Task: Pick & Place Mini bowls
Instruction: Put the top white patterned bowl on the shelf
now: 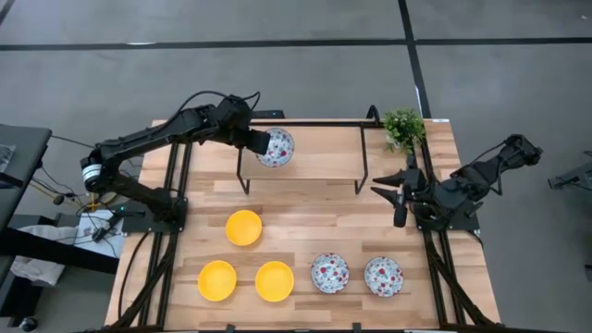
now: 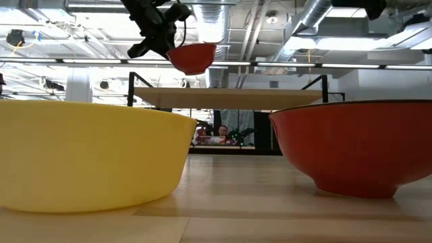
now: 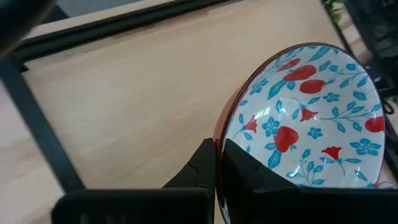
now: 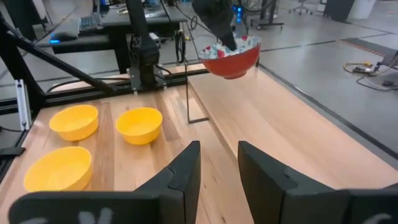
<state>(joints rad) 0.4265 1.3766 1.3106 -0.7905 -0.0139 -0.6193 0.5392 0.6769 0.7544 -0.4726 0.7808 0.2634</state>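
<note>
My left gripper [image 1: 260, 141] is shut on a mini bowl [image 1: 277, 148] that is red outside and white inside with a red and blue flower pattern, and holds it above the raised wooden shelf [image 1: 314, 157]. The low view shows this bowl [image 2: 192, 57] in the air over the shelf board [image 2: 229, 98]. Three yellow bowls [image 1: 243, 227] [image 1: 216, 280] [image 1: 274, 280] and two patterned bowls [image 1: 329, 273] [image 1: 383, 276] rest on their bases on the table. My right gripper [image 1: 400, 196] waits open near the table's right edge, touching nothing. My left gripper pinches the patterned bowl's rim [image 3: 229, 134], on the side toward the table's left. One finger [image 3: 245, 171] is inside the bowl and the other [image 3: 200, 169] is outside. The fingers slant down from above and the left. The bowl hangs lifted clear above the shelf, slightly tilted.
A small green plant [image 1: 404, 128] stands at the far right corner. The shelf's black metal frame [image 1: 363, 171] stands on legs on the far half of the table. Bare wood lies between the shelf and the rows of bowls. People and desks show beyond the table.
</note>
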